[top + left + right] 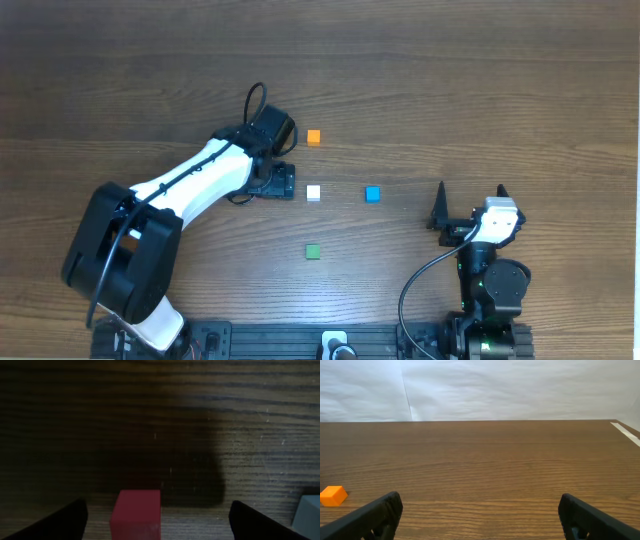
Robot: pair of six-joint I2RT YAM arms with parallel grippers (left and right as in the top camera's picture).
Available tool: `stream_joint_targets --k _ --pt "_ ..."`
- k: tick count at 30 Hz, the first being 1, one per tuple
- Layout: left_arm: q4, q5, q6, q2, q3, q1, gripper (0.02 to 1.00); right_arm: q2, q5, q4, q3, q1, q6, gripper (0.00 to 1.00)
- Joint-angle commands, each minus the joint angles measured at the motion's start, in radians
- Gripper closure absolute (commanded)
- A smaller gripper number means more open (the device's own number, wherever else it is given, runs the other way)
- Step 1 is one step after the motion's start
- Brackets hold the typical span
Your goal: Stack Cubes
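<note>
Fingers (60, 522) of the left gripper (158, 505) stand spread wide apart, low over the wooden table (500, 80). The red cube (135, 512) sits on the wood between them. It lies nearer one finger than the other, with a strip of table showing on each side, so neither finger touches it, and it rests flat and square to the opening. Past the outer side of the farther finger, the white cube (307, 515) sits on the table, near that finger but apart from it. From above, this cube lies just ahead of the left fingertips, the blue cube (373, 193) is farther out along the same line, the orange cube (314, 136) is off to one side of the fingers, and the green cube (312, 252) is off to the other side. All four stand singly and well apart from one another. The right gripper (470, 200) is also wide open, its two dark fingers (375, 517) parted with only bare wood between them. It is well apart from every cube: the blue one is nearest its fingertips, and the orange one lies far ahead, beyond the outer side of one finger
</note>
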Motion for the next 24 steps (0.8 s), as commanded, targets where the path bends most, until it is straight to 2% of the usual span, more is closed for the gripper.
stream_joint_targets --k 1,17,24 --pt "0.027 -0.023 0.016 0.008 -0.008 0.004 0.137 -0.008 -0.008 0.001 -0.008 0.0 -0.001 0.009" --pt "0.03 0.019 -0.006 0.007 -0.051 0.037 0.167 -0.008 -0.008 0.001 -0.008 0.0 -0.001 0.009" --pt "0.037 0.02 -0.006 0.007 -0.053 0.037 0.325 -0.008 -0.008 0.001 -0.008 0.0 -0.001 0.007"
